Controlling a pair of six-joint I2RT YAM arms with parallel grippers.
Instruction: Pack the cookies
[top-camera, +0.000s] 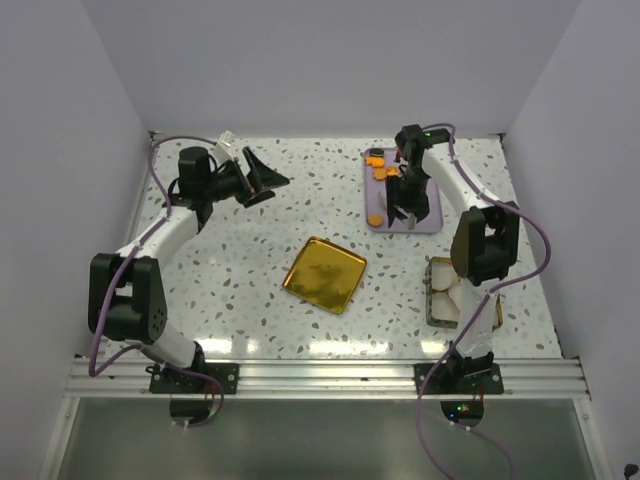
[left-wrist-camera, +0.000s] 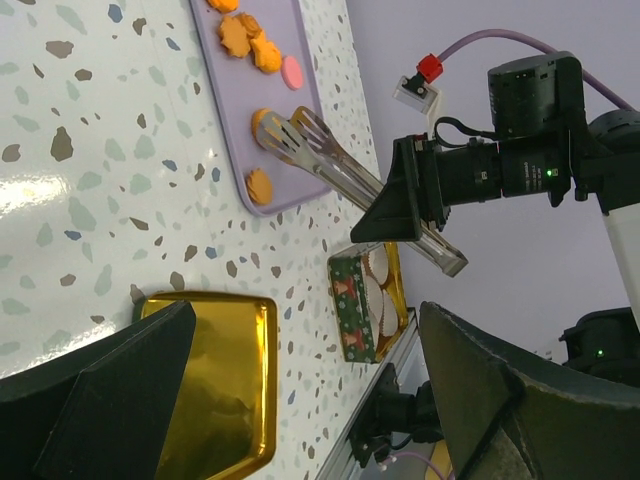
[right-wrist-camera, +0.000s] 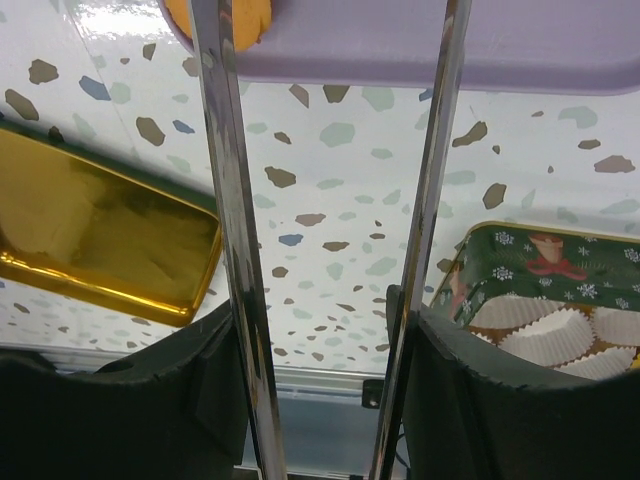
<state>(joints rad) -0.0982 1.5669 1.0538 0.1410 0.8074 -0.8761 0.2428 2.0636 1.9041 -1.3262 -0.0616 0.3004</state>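
The cookies (top-camera: 379, 172) are small orange discs, with one pink one (left-wrist-camera: 292, 72), lying on a purple tray (top-camera: 430, 218) at the back right. My right gripper (top-camera: 405, 196) hovers over that tray, shut on a pair of metal tongs (left-wrist-camera: 330, 165). In the right wrist view the two tong arms (right-wrist-camera: 228, 200) stand apart, pressed against my fingers (right-wrist-camera: 470, 400), with an orange cookie (right-wrist-camera: 240, 15) beyond their tips. The tong ends rest beside an orange cookie (left-wrist-camera: 268, 125). My left gripper (top-camera: 262, 178) hangs open and empty at the back left.
A square gold lid (top-camera: 324, 274) lies in the middle of the table. A green patterned tin (top-camera: 440, 300) holding white paper cups (right-wrist-camera: 540, 325) stands at the front right, near the right arm's base. White walls close in the table on three sides.
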